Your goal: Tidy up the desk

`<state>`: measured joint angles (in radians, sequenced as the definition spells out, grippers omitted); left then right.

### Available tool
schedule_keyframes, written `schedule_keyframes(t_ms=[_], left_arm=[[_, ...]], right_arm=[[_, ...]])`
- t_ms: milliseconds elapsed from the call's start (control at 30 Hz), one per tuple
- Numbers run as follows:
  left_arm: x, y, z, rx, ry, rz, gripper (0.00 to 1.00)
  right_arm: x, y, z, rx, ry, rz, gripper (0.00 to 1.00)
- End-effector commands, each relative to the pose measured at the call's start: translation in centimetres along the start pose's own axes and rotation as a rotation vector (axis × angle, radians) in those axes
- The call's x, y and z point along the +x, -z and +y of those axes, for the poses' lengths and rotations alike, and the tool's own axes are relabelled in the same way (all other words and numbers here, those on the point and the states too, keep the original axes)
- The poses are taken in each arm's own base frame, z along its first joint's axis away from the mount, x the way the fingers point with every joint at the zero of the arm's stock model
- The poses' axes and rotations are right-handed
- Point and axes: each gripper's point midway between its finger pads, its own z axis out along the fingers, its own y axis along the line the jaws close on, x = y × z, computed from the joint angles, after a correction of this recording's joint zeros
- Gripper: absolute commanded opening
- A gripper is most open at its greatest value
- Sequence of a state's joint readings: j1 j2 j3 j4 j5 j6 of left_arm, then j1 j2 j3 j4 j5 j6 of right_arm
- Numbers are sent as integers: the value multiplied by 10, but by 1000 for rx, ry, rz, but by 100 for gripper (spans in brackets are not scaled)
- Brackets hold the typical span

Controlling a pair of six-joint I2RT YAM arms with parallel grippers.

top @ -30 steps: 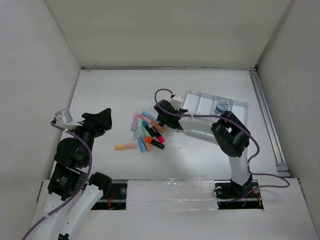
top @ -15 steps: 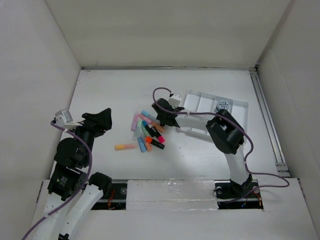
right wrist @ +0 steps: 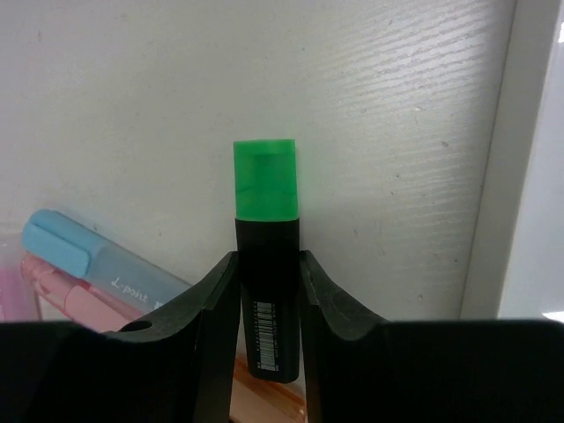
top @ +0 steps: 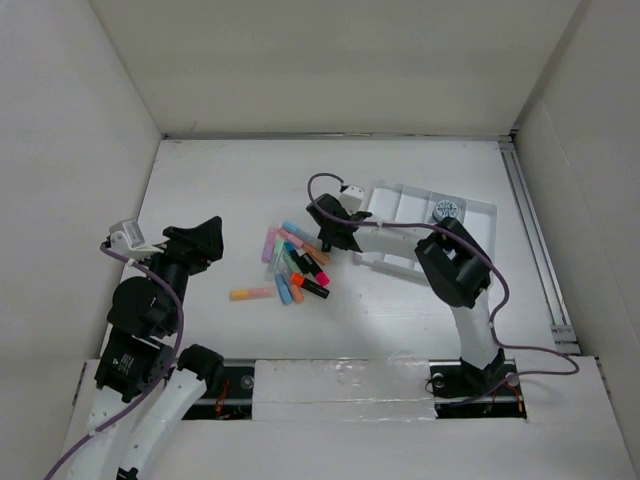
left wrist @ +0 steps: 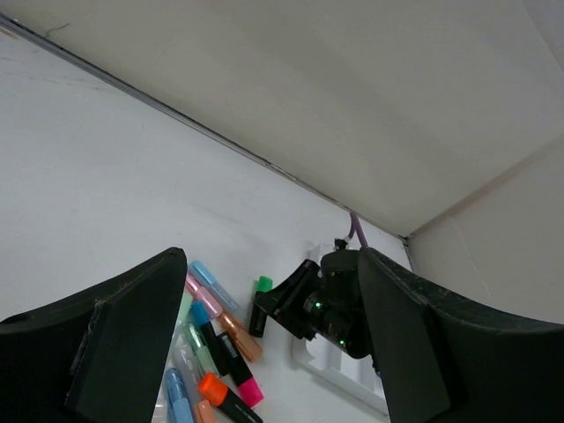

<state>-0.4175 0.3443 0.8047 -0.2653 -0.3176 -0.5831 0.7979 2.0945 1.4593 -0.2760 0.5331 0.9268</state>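
The right gripper [right wrist: 267, 264] pinches a black marker [right wrist: 265, 229] between its two fingers. They press on the two sides of the black body, and the green cap stands out beyond the fingertips. The body carries a small white barcode label, but its digits are too small to read. Just beside it lies a light blue marker [right wrist: 97, 260] with the printed word "point" on its side; the letters before this word I cannot make out. A pink marker [right wrist: 53, 282] lies against the blue one.

From above, the right gripper is at the right edge of a pile of markers [top: 293, 265] in many colours, near the middle of the desk [top: 230, 190]. One orange marker [top: 250, 294] lies a little apart, on the left of the pile. Just to the right of the gripper sits a white tray [top: 405, 205] with compartments, and a round grey object [top: 446, 211] is in it.

The left gripper [left wrist: 271, 256] is spread wide and holds nothing; it hangs over the left part of the desk, well apart from the pile.

The desk is a flat matte white top that fills the floor of the scene, and plain white panels [top: 330, 60] close it on the left, far and right sides.
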Motion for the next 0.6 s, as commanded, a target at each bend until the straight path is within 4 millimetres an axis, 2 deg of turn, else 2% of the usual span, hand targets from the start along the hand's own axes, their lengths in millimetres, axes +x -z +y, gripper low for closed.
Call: schedule_keyframes(t_ms=[0,67,100,233,333,367,400,500,567], left_arm=[[-8,0,-8,34,2,-31,74],[-8,0,-8,36,2,-30,74],[-8,0,-8,36,2,-30,74],[-8,0,-8,38,2,-31,74],[-8,1,-9,42,5,-31,74],[-9,1,-9,43,5,-32,74],[-9,1,-9,43,5,-32,74],[-7,0,-9,42,4,-28,74],[-5,-2,-9,40,1,-20,74]], right_arm=[[-52,38,19,-117,-79,-84,10],[-68,51,25,-176,-116,-103,10],[-87,64,24,-202,-149,-132,10],[-107,72,-4,-189,-184,-156,10],[-123,65,-38,-139,-220,-175,10],[-117,59,-53,-110,-215,-161,10],[-123,52,-68,-80,-230,-165,10],[-125,38,-96,-30,-245,-152,11],[-123,31,-104,-20,-242,-137,18]])
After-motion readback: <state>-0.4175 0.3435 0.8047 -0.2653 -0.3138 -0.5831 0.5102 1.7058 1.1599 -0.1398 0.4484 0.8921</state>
